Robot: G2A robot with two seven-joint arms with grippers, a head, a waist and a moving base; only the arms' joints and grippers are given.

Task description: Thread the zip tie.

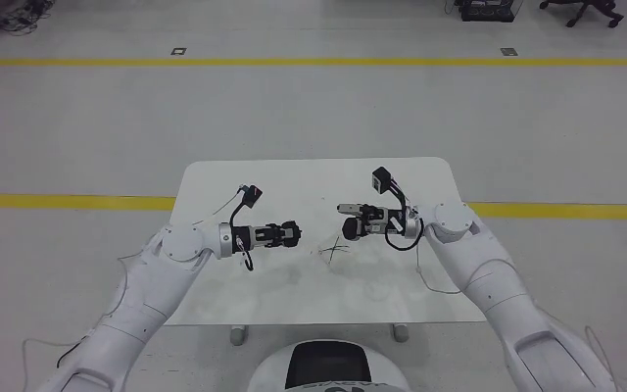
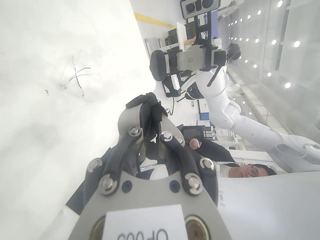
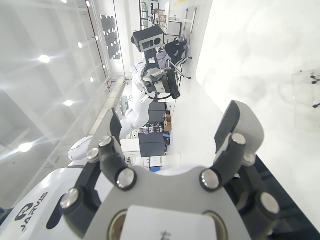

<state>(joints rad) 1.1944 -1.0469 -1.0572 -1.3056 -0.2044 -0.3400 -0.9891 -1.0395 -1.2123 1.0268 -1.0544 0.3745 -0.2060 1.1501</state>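
Several thin black zip ties (image 1: 336,248) lie crossed on the white table (image 1: 294,186), between and just in front of the two grippers; the left wrist view shows the zip ties (image 2: 77,74) lying loose. My left gripper (image 1: 296,232) hovers left of them, its fingers (image 2: 147,116) shut, with a thin black strip that looks like a zip tie (image 2: 142,146) running back from between the pads. My right gripper (image 1: 340,209) hangs just behind the pile, facing the left one. Its fingers (image 3: 228,123) stand wide open with nothing between them.
A clear plastic sheet or bag (image 3: 305,96) lies under the loose ties. The table's front edge is close to both arms. Bare tabletop stretches behind and to both sides.
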